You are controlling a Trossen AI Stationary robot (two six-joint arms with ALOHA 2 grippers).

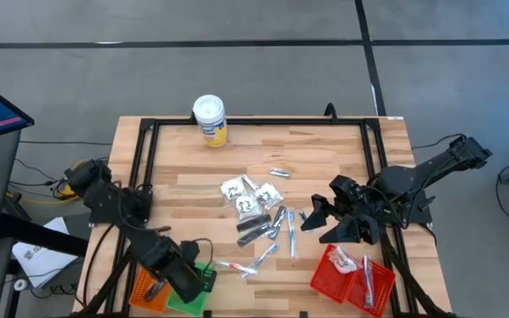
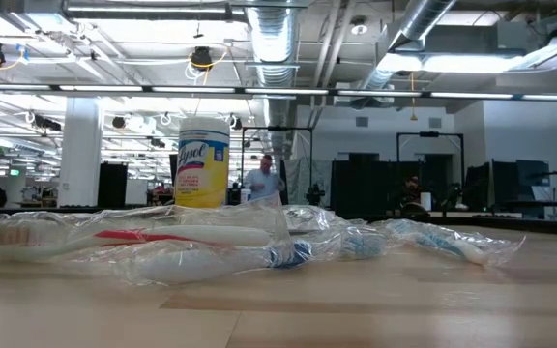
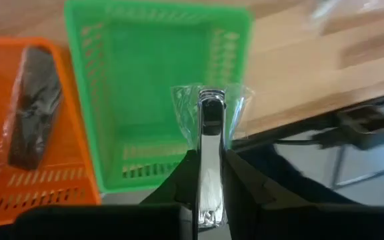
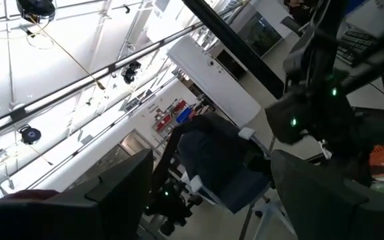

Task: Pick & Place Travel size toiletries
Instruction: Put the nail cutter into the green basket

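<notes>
The left gripper (image 3: 209, 175) is hanging over the green basket (image 3: 99, 107), clenching a wrapped silvery nail clipper (image 3: 210, 153) whose long axis is pointing straight out toward it. The right gripper (image 1: 315, 215) is waiting with jaws spread, nearer the remaining toiletries (image 1: 256, 205) lying mid-table.

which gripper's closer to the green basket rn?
Left. The left gripper hangs right over the green basket, shut on a wrapped metal item. The right gripper sits across the table, near the loose toiletries.
</notes>
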